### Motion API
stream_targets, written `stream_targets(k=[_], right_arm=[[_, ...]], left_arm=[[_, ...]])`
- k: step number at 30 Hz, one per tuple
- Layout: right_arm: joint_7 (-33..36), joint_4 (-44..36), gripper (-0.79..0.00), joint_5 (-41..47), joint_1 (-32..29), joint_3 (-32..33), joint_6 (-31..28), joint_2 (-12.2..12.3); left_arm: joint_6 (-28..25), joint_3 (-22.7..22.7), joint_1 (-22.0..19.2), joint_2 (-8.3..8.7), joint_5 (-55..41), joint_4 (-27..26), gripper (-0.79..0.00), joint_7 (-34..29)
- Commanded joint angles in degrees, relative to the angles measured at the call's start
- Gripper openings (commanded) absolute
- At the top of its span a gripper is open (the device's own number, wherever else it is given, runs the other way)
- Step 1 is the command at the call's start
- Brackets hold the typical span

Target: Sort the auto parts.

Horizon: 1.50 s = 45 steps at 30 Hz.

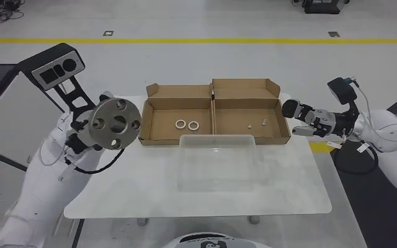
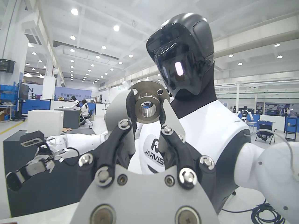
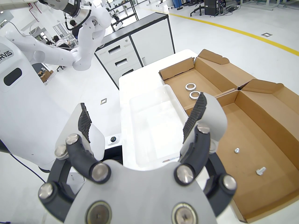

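A round metal flange (image 1: 115, 123) with bolt holes is held up off the table's left end, face toward the top camera. My left gripper (image 2: 146, 104) is shut on the flange's hub (image 2: 145, 113). My right gripper (image 3: 142, 103) stands open and empty, and it hangs past the right end of the right cardboard box (image 1: 282, 127). Two metal rings (image 1: 181, 124) (image 1: 193, 126) lie in the left cardboard box (image 1: 146, 121). Two small bolts (image 1: 250, 126) (image 1: 263, 121) lie in the right box. From the right wrist, the rings (image 3: 191, 86) and bolts (image 3: 261, 171) also show.
A clear plastic tray (image 1: 217, 155) sits on the white table (image 1: 124, 198) just in front of the two boxes, with nothing visible inside. A grey drawer cabinet (image 3: 130, 52) stands off the table's left end. Both boxes have their lids folded back.
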Motion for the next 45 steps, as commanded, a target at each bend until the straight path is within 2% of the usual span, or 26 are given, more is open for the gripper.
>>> stream_targets(k=[1,4,13,20,26,32,45], right_arm=[[0.0,0.0,0.0,0.0,0.0,0.0,0.0,0.0],[0.0,0.0,0.0,0.0,0.0,0.0,0.0,0.0],[0.0,0.0,0.0,0.0,0.0,0.0,0.0,0.0],[0.0,0.0,0.0,0.0,0.0,0.0,0.0,0.0],[0.0,0.0,0.0,0.0,0.0,0.0,0.0,0.0],[0.0,0.0,0.0,0.0,0.0,0.0,0.0,0.0],[0.0,0.0,0.0,0.0,0.0,0.0,0.0,0.0]], left_arm=[[0.0,-0.62,0.89,-0.29,-1.9,-0.74,-0.785,0.19],[0.0,-1.4,2.04,-0.93,-5.0,-1.8,-0.785,0.18],[0.0,-2.99,3.52,-2.49,-6.33,-2.25,-0.785,0.18],[0.71,-4.33,3.82,-2.82,-0.2,-0.62,-0.785,-0.52],[2.6,-6.17,3.92,-2.51,7.48,0.97,-0.785,-2.41],[2.68,-6.91,4.31,-2.22,10.38,1.07,-0.785,-2.49],[0.0,-5.05,3.76,-2.61,-1.87,-0.79,-0.785,0.18]])
